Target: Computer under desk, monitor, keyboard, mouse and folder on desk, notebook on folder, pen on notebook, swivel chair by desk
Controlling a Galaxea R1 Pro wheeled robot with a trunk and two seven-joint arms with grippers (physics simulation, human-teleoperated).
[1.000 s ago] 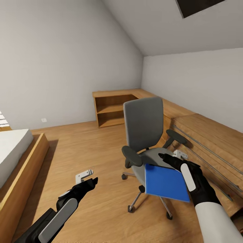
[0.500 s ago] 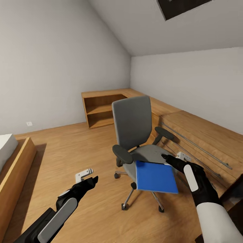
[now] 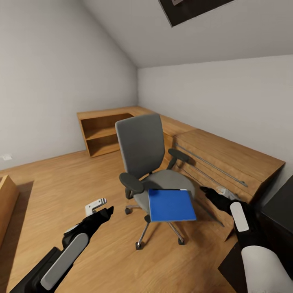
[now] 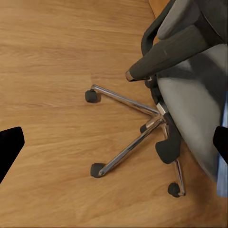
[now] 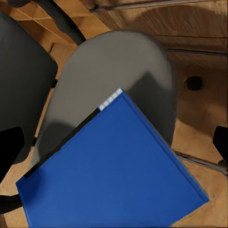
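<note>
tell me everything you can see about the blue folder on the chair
The folder is a flat, bright blue rectangle with a smooth, plain cover and a thin dark strip along one edge, with a small pale patch at a corner. It is closed and lies flat on the grey seat of the swivel chair, its front part jutting past the seat's front edge. Only the seat seems to touch it; the right end effector sits beside it, apart.

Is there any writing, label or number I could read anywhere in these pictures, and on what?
None can be read: the blue folder has a plain cover, and the swivel chair carries no label.
The folder's small pale strip at one corner is too blurred to read.
</note>
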